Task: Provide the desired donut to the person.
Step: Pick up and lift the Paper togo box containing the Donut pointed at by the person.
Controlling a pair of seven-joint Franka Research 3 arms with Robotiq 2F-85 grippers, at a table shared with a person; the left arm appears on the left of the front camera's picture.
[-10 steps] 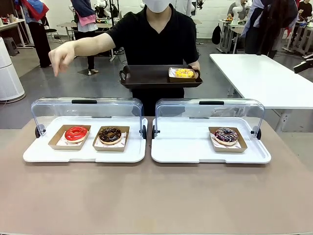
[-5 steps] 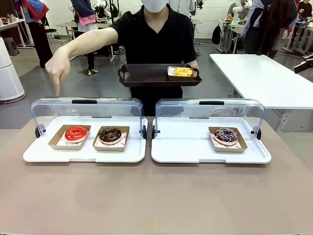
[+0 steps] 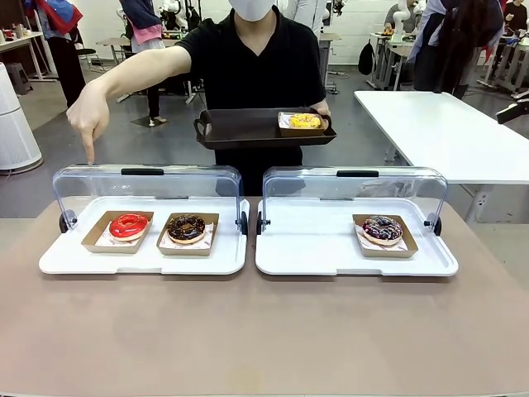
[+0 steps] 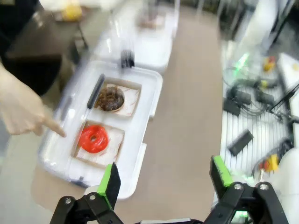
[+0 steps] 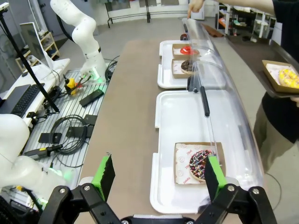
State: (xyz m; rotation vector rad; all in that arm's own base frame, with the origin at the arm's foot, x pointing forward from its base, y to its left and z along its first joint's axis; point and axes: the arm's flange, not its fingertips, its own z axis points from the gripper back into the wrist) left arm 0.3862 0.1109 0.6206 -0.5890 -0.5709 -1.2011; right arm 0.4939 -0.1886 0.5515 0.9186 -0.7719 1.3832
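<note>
With the left claw [image 4: 166, 176] and right claw [image 5: 157, 173] both gaping wide and empty, the red-glazed ring donut [image 3: 129, 225] singled out by the person's pointing hand [image 3: 87, 116], at ten o'clock on the brown table [image 3: 264, 331], looks soft and sticky, so is probably best lifted by the rim of its stiff brown cardboard tray [image 3: 101, 217].

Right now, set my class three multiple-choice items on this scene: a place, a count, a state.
1. The red donut lies: A) in the left case B) in the right case C) on the dark tray.
2. Donuts in the left case: A) one B) two C) three.
3. The left claw is: A) open and empty B) shut on a donut C) shut on a lid.
Answers: 1 A, it sits beside the chocolate donut there; 2 B, red and chocolate; 3 A, its jaws stand wide apart, nothing between.
</note>
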